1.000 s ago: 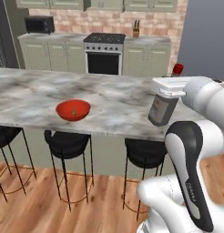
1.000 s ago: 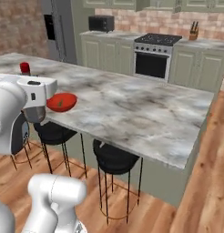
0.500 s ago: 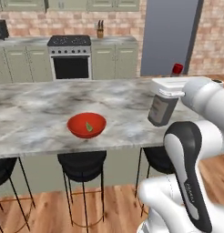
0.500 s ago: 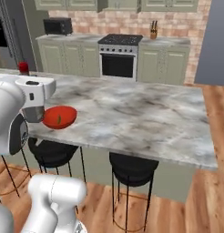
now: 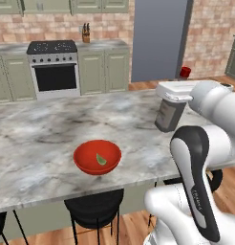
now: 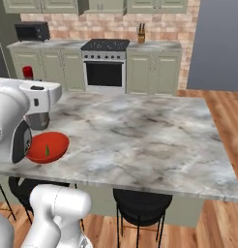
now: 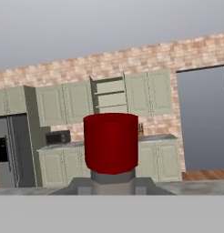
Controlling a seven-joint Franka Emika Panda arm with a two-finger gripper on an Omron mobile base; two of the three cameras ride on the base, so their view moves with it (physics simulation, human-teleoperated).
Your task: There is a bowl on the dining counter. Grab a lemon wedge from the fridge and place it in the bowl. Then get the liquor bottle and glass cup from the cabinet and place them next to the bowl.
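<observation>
1. A steel stove (image 5: 51,64) with a black oven door stands against the back wall, set between pale green base cabinets (image 5: 104,72).
2. A knife block (image 5: 85,34) sits on the worktop just right of the stove, dark handles sticking up.
3. A black microwave (image 6: 32,32) rests on the worktop well to the left of the stove.
4. The back wall (image 6: 70,20) is reddish brick.
5. Black stools (image 6: 141,204) with thin legs are tucked under the near edge of the island.
6. The floor (image 6: 226,107) is warm wood planking.
7. A flat grey panel (image 5: 159,38) rises to the right of the base cabinets.
</observation>
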